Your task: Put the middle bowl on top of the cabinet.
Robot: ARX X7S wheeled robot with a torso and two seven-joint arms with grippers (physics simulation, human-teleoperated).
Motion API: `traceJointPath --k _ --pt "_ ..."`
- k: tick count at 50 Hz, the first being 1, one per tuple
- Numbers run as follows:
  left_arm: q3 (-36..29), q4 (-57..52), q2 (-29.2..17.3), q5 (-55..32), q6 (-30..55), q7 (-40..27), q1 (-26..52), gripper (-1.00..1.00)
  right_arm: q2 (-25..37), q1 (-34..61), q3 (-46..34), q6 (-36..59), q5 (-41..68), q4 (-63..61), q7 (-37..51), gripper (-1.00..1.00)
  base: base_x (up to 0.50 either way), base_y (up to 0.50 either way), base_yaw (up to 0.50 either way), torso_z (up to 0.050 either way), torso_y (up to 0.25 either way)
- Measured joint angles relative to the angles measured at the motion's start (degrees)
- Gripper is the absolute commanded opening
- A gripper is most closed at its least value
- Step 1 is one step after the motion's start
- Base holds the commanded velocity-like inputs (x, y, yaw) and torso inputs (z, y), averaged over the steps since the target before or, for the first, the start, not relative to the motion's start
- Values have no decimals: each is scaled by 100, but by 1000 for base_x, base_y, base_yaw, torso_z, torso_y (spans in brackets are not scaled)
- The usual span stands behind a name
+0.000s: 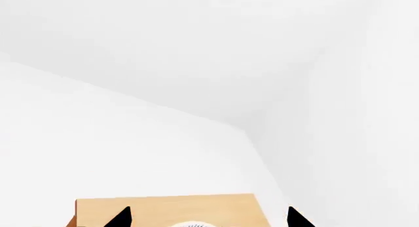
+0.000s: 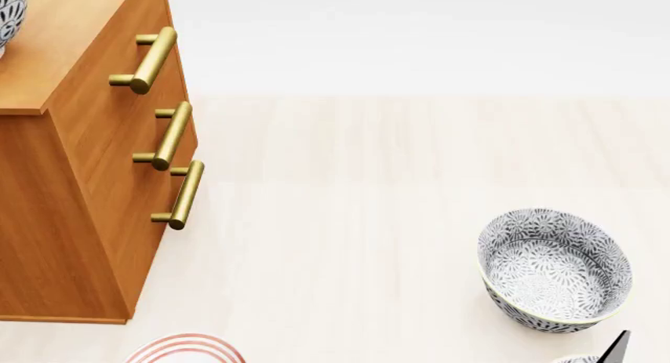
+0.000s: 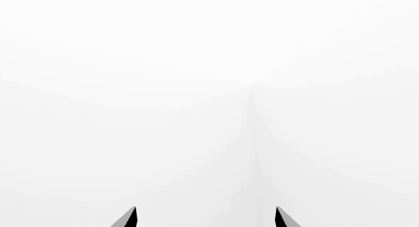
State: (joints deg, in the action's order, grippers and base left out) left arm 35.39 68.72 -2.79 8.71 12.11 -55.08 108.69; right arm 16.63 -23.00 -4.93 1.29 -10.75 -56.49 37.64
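Observation:
The orange-brown cabinet (image 2: 84, 167) with brass bar handles stands at the left of the head view. On its top, at the picture's upper left corner, sits the middle bowl (image 2: 6, 18), grey-and-white patterned and mostly cut off. In the left wrist view the cabinet top (image 1: 164, 207) fills the lower edge and the bowl's pale rim (image 1: 193, 224) just shows. My left gripper (image 1: 209, 218) is open, its dark fingertips (image 1: 121, 218) wide apart on either side of the rim and clear of it. My right gripper (image 3: 206, 217) is open with only white wall ahead.
Another patterned bowl (image 2: 555, 269) stands on the pale floor at the right, with the rim of one more (image 2: 576, 359) at the bottom edge beside a dark right fingertip (image 2: 620, 343). A white plate with red rings (image 2: 188, 350) lies at the bottom left, before the cabinet.

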Motion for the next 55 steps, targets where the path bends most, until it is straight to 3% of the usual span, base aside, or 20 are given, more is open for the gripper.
traceJointPath --k 19,29,44,55 --pt "-1537 -194 216 -238 -226 1975 -105 100 33 -68 1 -68 -34 -40 24 100 0 0 0 0 0" --pt "-2711 -1348 234 -1068 385 3079 -620 100 49 -118 -1 -100 -58 -74 26 100 0 0 0 0 0" --pt "-3699 -4326 83 -1906 1908 3525 -1661 100 58 -129 -10 -111 -80 -84 21 100 0 0 0 0 0" --pt "-4140 -5536 -106 -2028 1799 3652 -2525 100 44 -93 -52 -57 -124 -111 -5 100 0 0 0 0 0"
